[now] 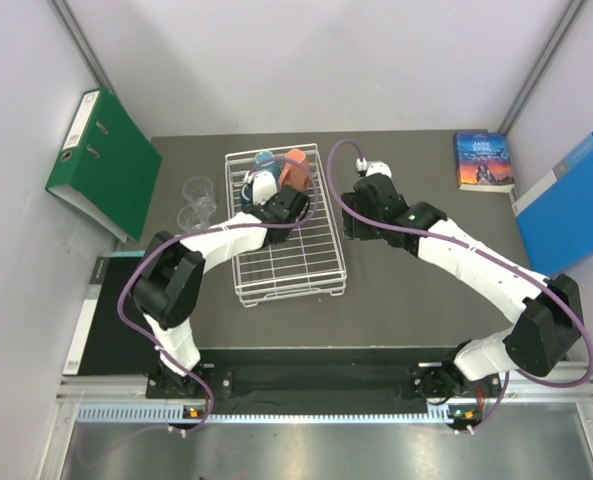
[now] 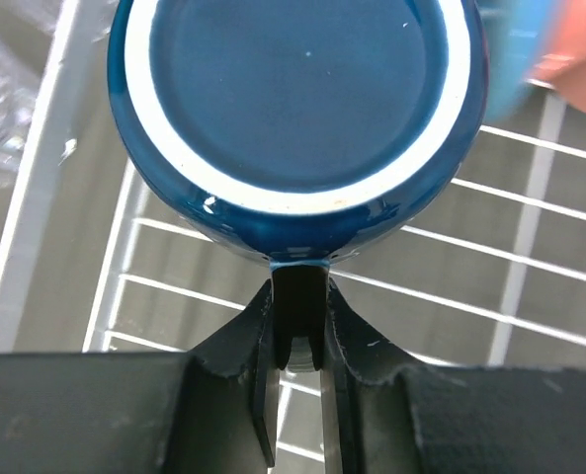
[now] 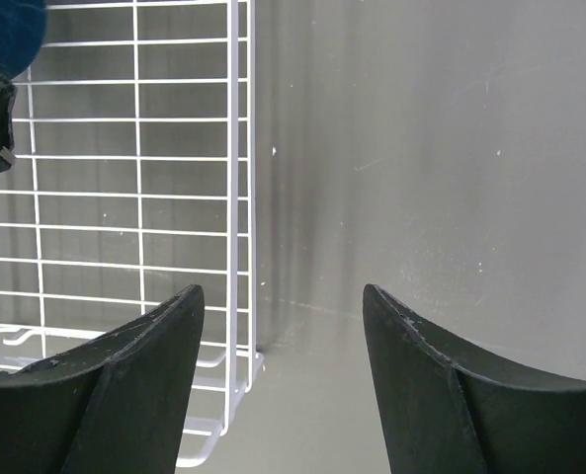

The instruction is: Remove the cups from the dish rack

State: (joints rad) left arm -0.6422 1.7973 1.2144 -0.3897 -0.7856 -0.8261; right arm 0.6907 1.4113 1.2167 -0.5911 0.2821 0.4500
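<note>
The white wire dish rack (image 1: 294,262) lies mid-table. At its far end stand a light-blue mug (image 1: 264,159), an orange mug (image 1: 297,166) and a dark-blue mug (image 1: 257,184). My left gripper (image 1: 272,201) is shut on the dark-blue mug's handle; in the left wrist view the mug's base (image 2: 297,89) faces the camera, with the handle pinched between my fingers (image 2: 297,292). Two clear glasses (image 1: 198,190) stand on the table left of the rack. My right gripper (image 1: 355,222) is open and empty beside the rack's right wall (image 3: 239,197).
A green binder (image 1: 101,160) leans at the back left, and a black pad (image 1: 101,315) lies at the left edge. A book (image 1: 483,160) and a blue folder (image 1: 571,205) sit at the back right. The light-blue mug (image 2: 515,59) and orange mug (image 2: 584,64) stand close beside the held mug.
</note>
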